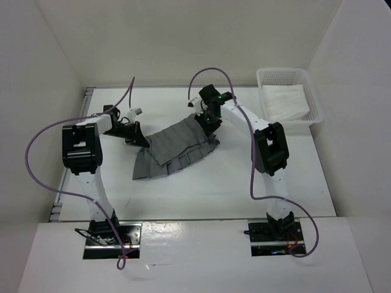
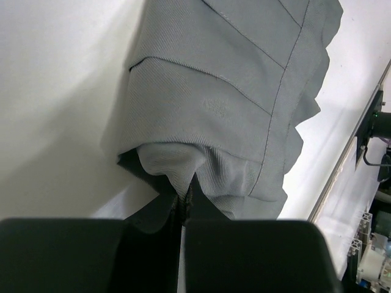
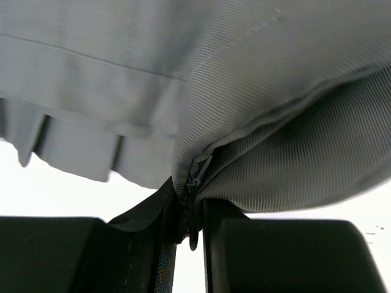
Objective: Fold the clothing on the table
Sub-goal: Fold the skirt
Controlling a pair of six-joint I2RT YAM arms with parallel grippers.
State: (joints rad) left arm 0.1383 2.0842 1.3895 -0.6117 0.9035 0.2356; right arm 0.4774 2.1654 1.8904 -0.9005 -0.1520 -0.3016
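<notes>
The clothing (image 1: 174,151), a grey pleated skirt, lies rumpled on the white table (image 1: 201,189) between the two arms. My left gripper (image 1: 138,138) is shut on the skirt's left edge; in the left wrist view the clothing (image 2: 232,91) bunches into the closed fingertips (image 2: 184,198). My right gripper (image 1: 209,125) is shut on the skirt's far right corner. In the right wrist view the clothing (image 3: 256,91) hangs from the jaws, pinched at a zipper seam (image 3: 194,183), with the right gripper (image 3: 190,204) closed around it.
A white mesh basket (image 1: 310,91) holding a white cloth (image 1: 284,102) stands at the far right corner. A metal rail (image 1: 67,171) runs along the table's left edge. White walls enclose the table on three sides.
</notes>
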